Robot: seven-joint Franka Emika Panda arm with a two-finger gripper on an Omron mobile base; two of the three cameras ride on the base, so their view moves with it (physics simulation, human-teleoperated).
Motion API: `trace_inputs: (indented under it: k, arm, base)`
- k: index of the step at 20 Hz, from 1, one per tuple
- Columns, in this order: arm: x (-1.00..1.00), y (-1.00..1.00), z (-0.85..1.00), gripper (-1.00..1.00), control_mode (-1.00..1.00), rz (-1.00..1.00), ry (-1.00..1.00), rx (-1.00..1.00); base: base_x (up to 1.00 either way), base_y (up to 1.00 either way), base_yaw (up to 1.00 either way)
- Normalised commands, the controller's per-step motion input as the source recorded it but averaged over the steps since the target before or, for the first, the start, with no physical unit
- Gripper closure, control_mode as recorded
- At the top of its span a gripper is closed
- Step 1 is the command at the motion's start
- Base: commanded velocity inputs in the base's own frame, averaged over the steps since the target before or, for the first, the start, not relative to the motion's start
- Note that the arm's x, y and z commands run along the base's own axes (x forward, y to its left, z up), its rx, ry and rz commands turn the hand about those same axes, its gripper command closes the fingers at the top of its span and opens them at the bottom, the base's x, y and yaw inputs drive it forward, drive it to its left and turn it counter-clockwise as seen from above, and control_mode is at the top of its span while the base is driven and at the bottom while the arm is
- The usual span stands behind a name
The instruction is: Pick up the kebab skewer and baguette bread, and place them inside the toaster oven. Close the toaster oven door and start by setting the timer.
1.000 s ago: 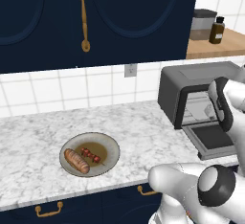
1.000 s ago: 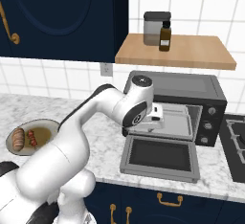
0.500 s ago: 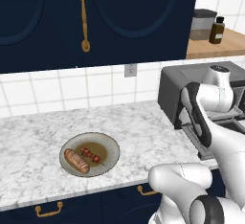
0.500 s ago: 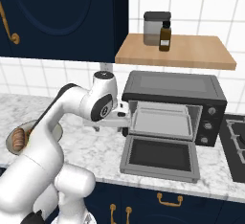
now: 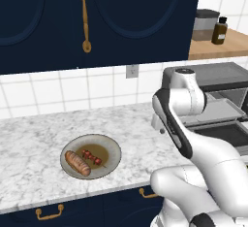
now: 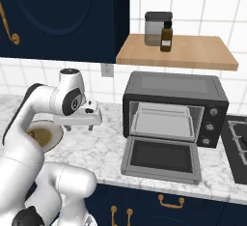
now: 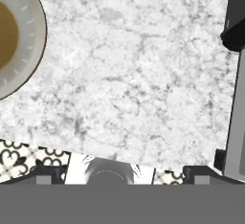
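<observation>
The baguette bread [image 5: 77,163] and the kebab skewer [image 5: 92,157] lie side by side on a round grey-brown plate [image 5: 112,149] on the marble counter. My gripper [image 6: 78,128] hangs open and empty above the counter, between the plate [image 6: 46,136] and the toaster oven [image 6: 173,87], pointing down. The toaster oven door [image 6: 161,158] is folded down flat, with the rack and tray showing inside. In the hand view the plate's rim [image 7: 29,41] is at the upper left, the door's edge [image 7: 234,122] at the right, and bare marble lies under the gripper [image 7: 122,173].
A wooden shelf [image 6: 178,53] above the oven carries a grey jar [image 6: 156,28] and a brown bottle [image 6: 166,36]. A stove top [image 6: 237,145] adjoins the oven on the right. Dark blue cabinets [image 5: 97,22] hang over the counter. The counter's front edge [image 5: 72,197] runs just below the plate.
The arm has swung left, away from the oven's open front and toward the plate. The gripper has stayed open. Bread, skewer and door have not moved.
</observation>
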Motion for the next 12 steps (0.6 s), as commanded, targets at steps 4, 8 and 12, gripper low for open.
trace_inputs:
  k: [4,8,12]
  arm:
    - [0.0,1.0,-0.01,-1.0,-1.0,0.0,0.01,-0.01]
    - [-0.04,1.0,0.0,-1.0,-1.0,-0.01,0.0,0.0]
    - [-0.15,1.0,0.0,-1.0,-1.0,-0.18,0.0,0.0]
  base:
    - [0.0,0.0,0.0]
    - [0.0,0.0,0.0]
    - [0.0,0.0,0.0]
